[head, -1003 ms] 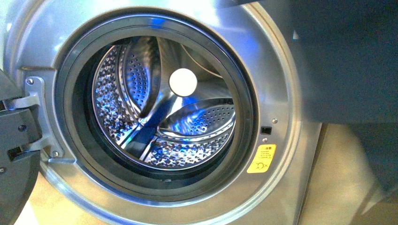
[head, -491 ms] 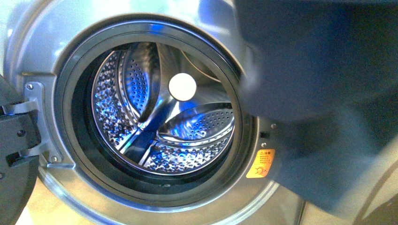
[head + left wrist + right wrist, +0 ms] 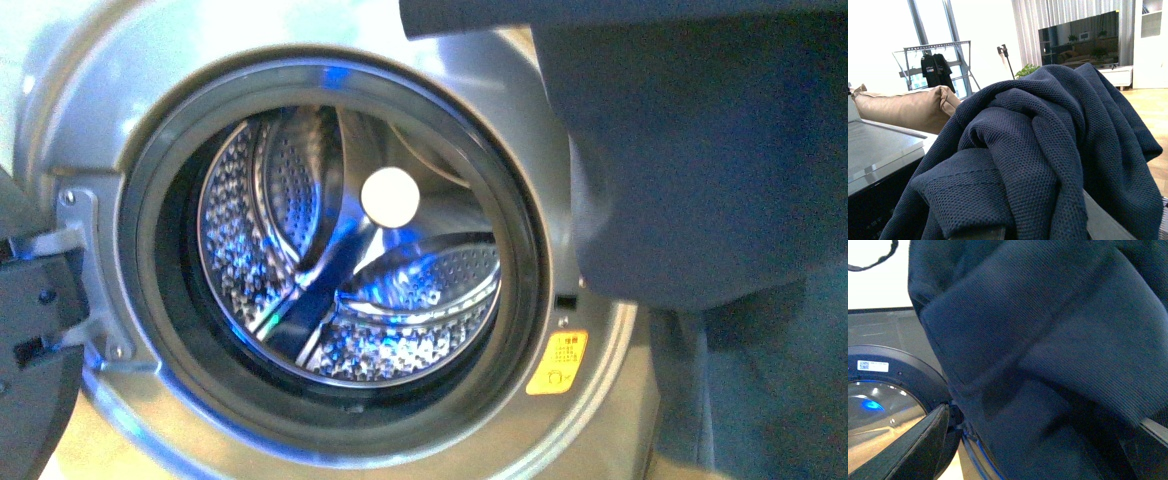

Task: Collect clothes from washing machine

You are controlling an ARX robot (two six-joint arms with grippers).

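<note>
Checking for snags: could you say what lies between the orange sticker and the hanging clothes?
Front view: the washing machine's grey panel with a black latch slot.

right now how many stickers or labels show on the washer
2. A yellow-orange warning sticker on the washing machine front, lower right of its opening; a white-blue label on the open door. The navy garment covers part of the front, so more may be hidden.

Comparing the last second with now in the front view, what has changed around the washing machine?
The clothes have spread leftward from the upper right corner and now hide the upper right face of the washing machine. The drum stays empty, and the door stays open at the left.
</note>
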